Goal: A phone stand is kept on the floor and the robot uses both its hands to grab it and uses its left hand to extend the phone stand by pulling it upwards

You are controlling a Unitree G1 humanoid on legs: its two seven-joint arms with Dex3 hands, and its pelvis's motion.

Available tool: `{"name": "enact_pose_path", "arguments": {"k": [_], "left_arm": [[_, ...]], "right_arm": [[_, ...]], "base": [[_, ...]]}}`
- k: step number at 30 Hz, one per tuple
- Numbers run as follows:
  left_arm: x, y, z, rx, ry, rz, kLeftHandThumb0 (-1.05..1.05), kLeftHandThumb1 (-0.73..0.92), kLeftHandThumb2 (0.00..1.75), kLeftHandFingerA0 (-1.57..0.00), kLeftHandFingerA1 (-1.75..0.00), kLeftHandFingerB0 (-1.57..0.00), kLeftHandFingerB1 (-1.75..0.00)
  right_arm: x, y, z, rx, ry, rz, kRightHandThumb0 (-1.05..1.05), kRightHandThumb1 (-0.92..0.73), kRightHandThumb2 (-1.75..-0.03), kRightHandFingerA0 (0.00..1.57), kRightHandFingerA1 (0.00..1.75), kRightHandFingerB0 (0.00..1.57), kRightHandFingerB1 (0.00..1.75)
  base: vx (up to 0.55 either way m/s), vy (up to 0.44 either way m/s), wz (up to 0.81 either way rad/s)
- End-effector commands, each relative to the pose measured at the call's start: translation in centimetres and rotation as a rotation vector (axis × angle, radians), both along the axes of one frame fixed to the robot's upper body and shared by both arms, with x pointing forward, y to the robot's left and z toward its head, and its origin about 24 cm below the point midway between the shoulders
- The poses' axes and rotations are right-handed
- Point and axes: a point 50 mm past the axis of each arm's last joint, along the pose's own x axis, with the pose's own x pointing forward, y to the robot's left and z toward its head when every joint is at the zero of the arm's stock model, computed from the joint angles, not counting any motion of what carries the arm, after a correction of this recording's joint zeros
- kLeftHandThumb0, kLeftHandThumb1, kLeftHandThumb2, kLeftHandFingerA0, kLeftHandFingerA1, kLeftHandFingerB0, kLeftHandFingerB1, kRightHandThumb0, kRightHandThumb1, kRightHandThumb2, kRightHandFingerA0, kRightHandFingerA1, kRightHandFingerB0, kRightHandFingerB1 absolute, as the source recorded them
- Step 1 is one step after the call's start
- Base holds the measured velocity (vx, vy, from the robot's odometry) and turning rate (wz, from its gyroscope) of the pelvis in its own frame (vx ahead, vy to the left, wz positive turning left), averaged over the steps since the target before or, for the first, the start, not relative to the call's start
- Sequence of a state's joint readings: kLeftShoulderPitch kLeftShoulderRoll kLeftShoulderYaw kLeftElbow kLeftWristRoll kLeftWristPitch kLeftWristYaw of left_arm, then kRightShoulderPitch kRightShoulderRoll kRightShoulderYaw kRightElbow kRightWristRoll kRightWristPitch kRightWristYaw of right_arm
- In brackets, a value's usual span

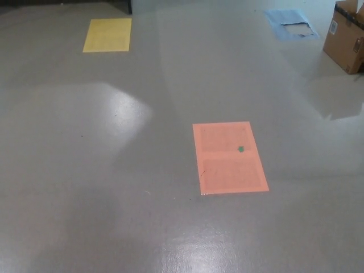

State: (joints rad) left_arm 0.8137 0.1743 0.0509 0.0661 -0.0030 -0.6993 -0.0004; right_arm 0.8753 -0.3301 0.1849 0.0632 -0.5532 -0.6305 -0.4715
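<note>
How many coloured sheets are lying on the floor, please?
3: an orange sheet near the middle, a yellow sheet at the far left, and a blue sheet at the far right beside a cardboard box.

Both hands, arms out of view.
</note>
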Motion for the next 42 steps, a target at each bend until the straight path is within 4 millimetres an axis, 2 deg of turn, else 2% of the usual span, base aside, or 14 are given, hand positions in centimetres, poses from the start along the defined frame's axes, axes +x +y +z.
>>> {"name": "enact_pose_path", "arguments": {"k": [1,3,5,6,12,13,18,19,20,23,24,27,31,42], "left_arm": [[-2.9,3.6,2.2,-0.017,-0.191,0.031,-0.84,0.51,0.98,0.0,-0.15,-0.13,-0.28],[-3.0,3.6,2.0,-0.034,-0.19,0.043,-0.93,0.69,0.61,0.0,-0.26,-0.07,-0.28],[-2.9,3.7,1.6,-0.049,-0.181,0.045,-0.85,0.52,0.96,-0.04,-0.16,-0.06,-0.24],[-3.0,3.7,1.2,-0.059,-0.171,0.048,-0.87,0.53,0.95,-0.04,-0.15,-0.1,-0.25],[-2.2,3.7,1.1,-0.059,-0.184,0.039,-0.83,0.52,0.93,-0.04,-0.22,-0.09,-0.27],[-2.4,3.8,0.9,-0.069,-0.183,0.05,-0.86,0.69,0.61,-0.03,-0.26,-0.1,-0.25],[-2.9,4.1,0.5,-0.088,-0.182,0.076,-0.9,0.6,0.97,-0.04,-0.17,-0.12,-0.2],[-3.0,4.1,0.6,-0.076,-0.18,0.072,-0.87,0.73,0.62,-0.01,-0.26,-0.07,-0.25],[-3.1,4.1,0.6,-0.071,-0.18,0.069,-0.86,0.56,0.98,-0.04,-0.2,-0.09,-0.23],[-3.2,4.0,0.6,-0.112,-0.183,0.065,-0.86,0.71,0.61,0.0,-0.25,-0.09,-0.25],[-3.2,4.1,0.6,-0.125,-0.181,0.062,-0.83,0.54,0.95,-0.04,-0.2,-0.08,-0.25],[-3.0,4.3,0.5,-0.138,-0.174,0.054,-0.87,0.69,0.61,-0.03,-0.25,-0.1,-0.25],[-3.1,4.3,0.7,-0.119,-0.191,0.043,-0.84,0.55,0.95,-0.05,-0.24,-0.09,-0.26],[-3.2,4.5,0.5,-0.124,-0.196,0.035,-0.86,0.72,0.62,-0.04,-0.25,-0.1,-0.25]], "right_arm": [[-1.9,-0.2,0.4,0.086,-0.222,-0.107,-0.97,-0.74,-1.0,0.0,0.0,0.0,0.0],[-1.6,-0.7,0.0,0.098,-0.226,-0.11,-0.73,-0.82,-0.65,0.0,0.0,0.0,0.0],[-1.2,-1.4,-0.4,0.111,-0.171,-0.131,-0.81,-0.66,-0.92,0.0,0.01,0.0,0.0],[-0.9,-2.0,-0.5,0.087,-0.16,-0.136,-0.71,-0.79,-0.64,0.0,0.0,0.0,0.0],[-0.2,-2.2,-0.1,0.011,-0.181,-0.131,-0.8,-0.6,-0.93,0.0,0.14,0.0,0.08],[-0.1,-2.3,0.0,-0.008,-0.18,-0.118,-0.83,-0.61,-0.93,0.0,0.13,0.0,0.06],[-0.1,-2.4,-0.2,0.007,-0.16,-0.119,-0.68,-0.75,-0.63,0.0,0.16,0.0,0.0],[-0.3,-2.4,-0.2,0.004,-0.157,-0.121,-0.8,-0.63,-0.96,0.0,0.15,0.0,0.09],[-0.4,-2.4,-0.3,0.004,-0.153,-0.123,-0.79,-0.62,-0.95,0.0,0.15,0.0,0.1],[-0.8,-2.3,-0.5,0.002,-0.146,-0.13,-0.77,-0.61,-0.87,0.02,0.13,0.0,0.0],[-0.9,-2.2,-0.5,0.006,-0.152,-0.132,-0.75,-0.6,-0.87,0.02,0.13,0.0,0.01],[-0.9,-2.1,-0.7,0.026,-0.15,-0.139,-0.81,-0.61,-0.93,0.0,0.1,0.0,0.07],[-1.1,-1.9,-0.6,0.028,-0.128,-0.141,-0.7,-0.74,-0.62,0.0,0.13,0.0,0.0],[-1.0,-2.0,-1.0,0.015,-0.138,-0.128,-0.84,-0.63,-0.96,0.0,0.11,0.0,0.07]], "base": [[0.0,0.0,0.0],[0.0,0.0,0.0],[0.0,0.0,0.0],[0.0,0.0,0.0],[0.0,0.0,0.0],[0.0,0.0,0.0],[0.0,0.0,0.0],[0.0,0.0,0.0],[0.0,0.0,0.0],[0.0,0.0,0.0],[0.0,0.0,0.0],[0.0,0.0,0.0],[0.0,0.0,0.0],[0.0,0.0,0.0]]}}
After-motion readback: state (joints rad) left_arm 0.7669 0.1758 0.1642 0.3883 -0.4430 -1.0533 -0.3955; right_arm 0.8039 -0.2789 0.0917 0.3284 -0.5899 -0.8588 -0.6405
